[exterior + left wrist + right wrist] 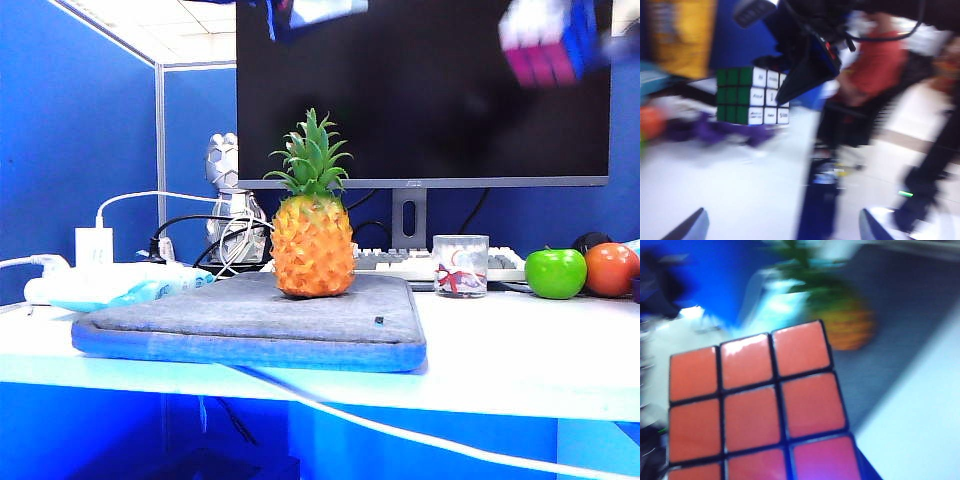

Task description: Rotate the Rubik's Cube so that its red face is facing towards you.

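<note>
**Cube Held High Above the Desk**

The Rubik's Cube (553, 40) was up in the air, near the top right of the exterior view, in front of the dark monitor (420, 90). It looked blurry there. A white side, a pinkish red face (541, 63) and a blue side could be seen on it.

The right gripper (805, 65) held the cube. In the left wrist view, a dark finger (799, 82) lay across the cube's white side, next to a green side. In the right wrist view, the cube filled most of the picture, very close to the camera, with a side of orange-red squares turned to it. The jaws stood partly apart, clamped around the cube.

The left gripper (780, 227) had its jaws spread wide and held nothing. Only its two fingertips (690, 227) showed at the edge of the left wrist view. It was well apart from the cube. In the exterior view, just a blurry bit of that arm showed at the top edge.

Down on the white table (520, 350) lay a grey pad (250, 320) with a toy pineapple (312, 225) standing upright on it. A small clear cup (460, 265), a green apple (556, 273) and a red fruit (611, 268) sat off to the right, near the keyboard (400, 263).
</note>
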Available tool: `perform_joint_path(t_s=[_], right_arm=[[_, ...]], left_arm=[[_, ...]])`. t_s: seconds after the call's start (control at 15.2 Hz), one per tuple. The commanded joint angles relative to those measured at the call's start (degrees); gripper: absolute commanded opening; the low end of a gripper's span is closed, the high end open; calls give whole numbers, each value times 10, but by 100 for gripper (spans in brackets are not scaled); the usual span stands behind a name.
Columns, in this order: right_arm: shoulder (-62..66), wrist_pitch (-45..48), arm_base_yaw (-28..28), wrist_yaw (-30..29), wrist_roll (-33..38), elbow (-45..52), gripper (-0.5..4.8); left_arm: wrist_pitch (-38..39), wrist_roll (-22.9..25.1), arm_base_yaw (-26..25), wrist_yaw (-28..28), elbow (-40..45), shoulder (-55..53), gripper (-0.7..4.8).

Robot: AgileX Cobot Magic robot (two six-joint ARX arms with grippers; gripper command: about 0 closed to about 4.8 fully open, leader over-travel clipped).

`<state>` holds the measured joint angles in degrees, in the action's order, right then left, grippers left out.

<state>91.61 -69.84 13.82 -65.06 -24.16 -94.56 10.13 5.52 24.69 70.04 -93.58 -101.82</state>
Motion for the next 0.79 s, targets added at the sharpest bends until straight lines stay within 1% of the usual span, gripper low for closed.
perform_joint_path(t_s=[0.07, 0.13, 0.2, 0.26, 0.33, 0.39, 0.46, 0.53, 0.59, 0.66, 0.72, 0.79], right_arm=[[-42, -89, -16, -23, -66, 2, -4], [-51, -89, -27, -34, -68, 2, -4], [-60, -89, -48, -71, -69, 2, -4], [-60, -89, -66, -96, -73, 2, -4], [-60, -89, -90, -99, -71, 2, -5], [-59, -89, -122, -98, -58, 2, -5], [-59, -89, -187, -90, -54, 2, -5], [-61, -89, -222, -85, -47, 2, -5], [-62, -89, -242, -93, -39, 2, -5], [-63, -89, -265, -122, -28, 2, -5], [-64, -89, -289, -158, -26, 1, -5], [-65, -88, -307, -190, -27, 1, -5]], left_arm=[[-13, -29, -37, 99, -4, 2, 397], [-23, -41, -49, 99, -5, 2, 397], [-42, -62, -65, 98, -5, 1, 397], [-61, -82, -71, 90, -5, 1, 397], [-80, -92, -71, 83, -5, 1, 397], [-93, -95, -71, 57, -5, 1, 397], [-109, -105, -71, 4, -5, 1, 397], [-111, -105, -71, 2, -5, -1, 397], [-111, -105, -71, 2, -5, -2, 397], [-110, -105, -71, 7, -5, -4, 397], [-110, -106, -71, 36, -5, -6, 397], [-111, -112, -71, 83, -5, -9, 397]])
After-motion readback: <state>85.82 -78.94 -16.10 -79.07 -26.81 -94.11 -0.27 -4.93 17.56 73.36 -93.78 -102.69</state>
